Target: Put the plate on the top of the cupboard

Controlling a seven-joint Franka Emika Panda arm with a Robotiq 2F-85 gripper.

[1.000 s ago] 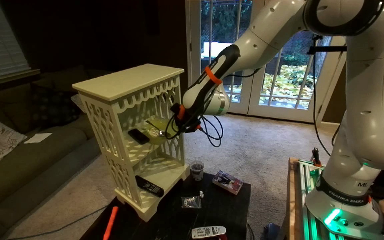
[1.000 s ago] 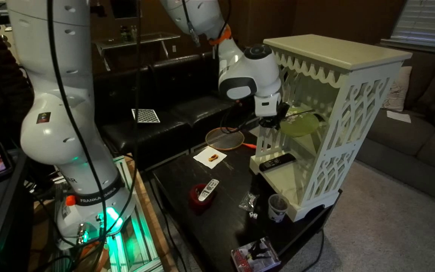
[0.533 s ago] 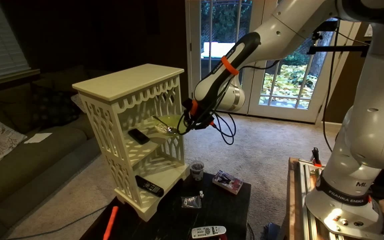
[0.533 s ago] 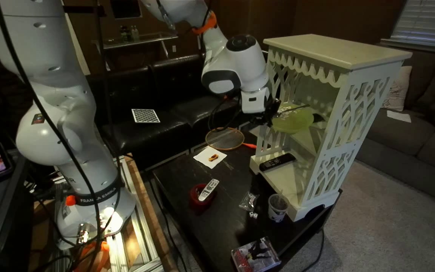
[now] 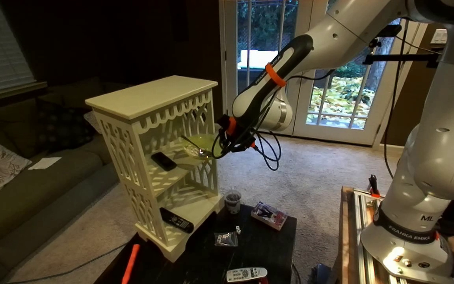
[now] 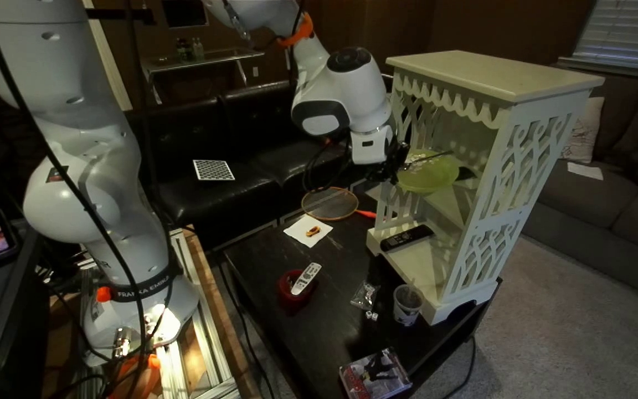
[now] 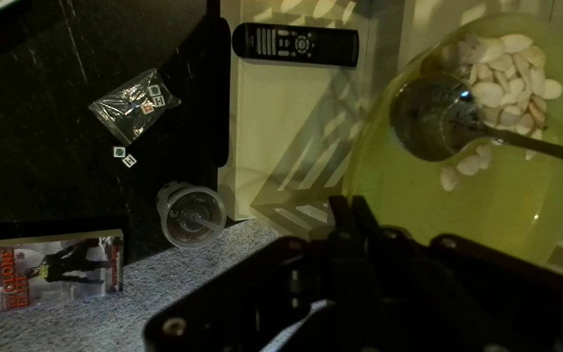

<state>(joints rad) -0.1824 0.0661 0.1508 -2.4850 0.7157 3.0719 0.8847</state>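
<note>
One plate: yellow-green, held at the mouth of the cupboard, level with the upper shelf and seemingly just off it. How much is inside: can't tell.
Gripper: fingers together, clamped on the plate's near rim, one edge only.
Load: spoon plus pale seed-like pieces, bunched off-centre. Handle sticks out past the rim, pointing inward.
Step, my read: bringing plate out the front ahead of the lift. Grasp made, plate not yet on the top.
Pull: straight out, slow, wrist level. Edge grip, so far side will likely want to sag or roll; spoon probably slides first if it tips.
Scalloped trim: hangs over the opening. No upward motion until plate and spoon handle are both past it, or handle may snag.
Phone-like object: same shelf, near the plate. Back away from it, no sideways sweep.
Lift: raise well past the overhanging lip with rim flat, then go over. Don't cut the corner.
Place: get the whole base over the top, ease down, let far side settle, then release without dragging the rim.
</note>
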